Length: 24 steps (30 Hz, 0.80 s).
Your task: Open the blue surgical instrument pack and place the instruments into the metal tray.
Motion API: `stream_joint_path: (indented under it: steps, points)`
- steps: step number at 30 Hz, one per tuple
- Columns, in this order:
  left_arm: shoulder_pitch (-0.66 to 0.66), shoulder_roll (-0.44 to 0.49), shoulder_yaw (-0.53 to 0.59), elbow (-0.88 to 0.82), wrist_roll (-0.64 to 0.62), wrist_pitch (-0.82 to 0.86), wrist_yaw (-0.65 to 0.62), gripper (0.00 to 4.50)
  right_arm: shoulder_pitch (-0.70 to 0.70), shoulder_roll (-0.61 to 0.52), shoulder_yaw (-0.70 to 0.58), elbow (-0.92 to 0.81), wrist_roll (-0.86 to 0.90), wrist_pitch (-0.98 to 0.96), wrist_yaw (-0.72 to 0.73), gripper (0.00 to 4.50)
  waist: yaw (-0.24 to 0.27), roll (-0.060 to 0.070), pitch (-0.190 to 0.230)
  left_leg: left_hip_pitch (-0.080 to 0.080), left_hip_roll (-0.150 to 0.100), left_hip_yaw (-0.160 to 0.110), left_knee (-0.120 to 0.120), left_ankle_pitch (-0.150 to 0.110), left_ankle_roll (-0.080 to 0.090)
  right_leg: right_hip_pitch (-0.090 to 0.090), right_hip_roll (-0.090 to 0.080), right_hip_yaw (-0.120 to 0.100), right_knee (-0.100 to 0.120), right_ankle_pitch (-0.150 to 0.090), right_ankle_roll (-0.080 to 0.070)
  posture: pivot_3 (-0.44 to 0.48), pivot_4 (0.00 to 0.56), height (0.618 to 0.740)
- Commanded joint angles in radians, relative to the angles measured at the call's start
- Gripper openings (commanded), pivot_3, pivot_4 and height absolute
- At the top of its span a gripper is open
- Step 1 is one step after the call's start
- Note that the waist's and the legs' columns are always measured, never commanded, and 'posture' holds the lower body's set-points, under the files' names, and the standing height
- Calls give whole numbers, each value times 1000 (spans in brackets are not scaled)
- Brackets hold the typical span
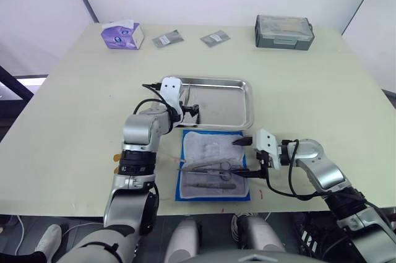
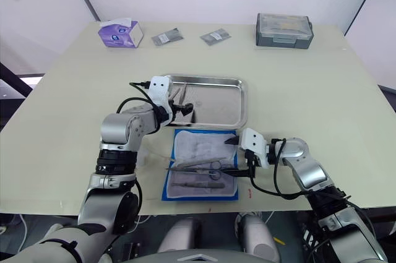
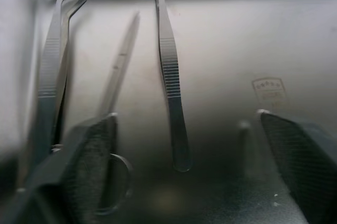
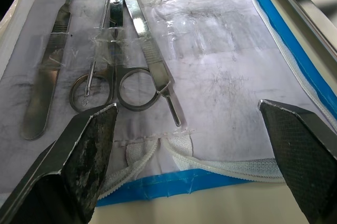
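with the pack (image 1: 213, 165) lying open on the surface just in front of the tray (image 1: 238, 103), the spread right pincer (image 1: 246, 158) should descend squarely over the scissors (image 4: 113, 66), while the left pincer (image 1: 194, 110) hangs spread over tweezers (image 3: 169, 76) in the tray.

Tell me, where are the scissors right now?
The scissors lie in the opened blue pack at the table's near edge, between a flat handle and a slim tool, just ahead of the right gripper.
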Motion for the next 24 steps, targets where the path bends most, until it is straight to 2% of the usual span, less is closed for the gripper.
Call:
stream_joint_path:
  steps: [1, 10, 14, 18, 24]
  points:
    - [-22, 13, 14, -74, -16, 13, -14, 4477, 74, -14, 94, 132, -93, 89, -6, 4500, 0, 0, 0, 0, 0, 0, 0, 0, 0, 0, 0, 0, 0, 0, 0, 0, 150, 734]
    - [-53, 34, 13, -126, -32, 5, -60, 4477, 72, -11, 95, 141, -94, 85, -6, 4500, 0, 0, 0, 0, 0, 0, 0, 0, 0, 0, 0, 0, 0, 0, 0, 0, 150, 734]
    - [-56, 61, 15, -127, -44, -65, -105, 4477, 71, -8, 95, 142, -94, 85, -7, 4500, -1, 0, 0, 0, 0, 0, 0, 0, 0, 0, 0, 0, 0, 0, 0, 0, 150, 734]
    - [-30, 128, 24, -126, -95, -160, -243, 4477, 69, -6, 95, 144, -94, 85, -8, 4500, -1, 1, 1, 0, 0, 0, 0, 0, -1, 0, 0, 0, 0, 0, 0, 0, 150, 734]
    - [24, 293, 6, -124, -189, -307, -561, 4477, 69, -6, 93, 143, -93, 87, -9, 4500, -3, 2, 1, 1, 0, 1, 0, 2, -4, 0, 0, 1, 0, 0, 0, 0, 150, 734]
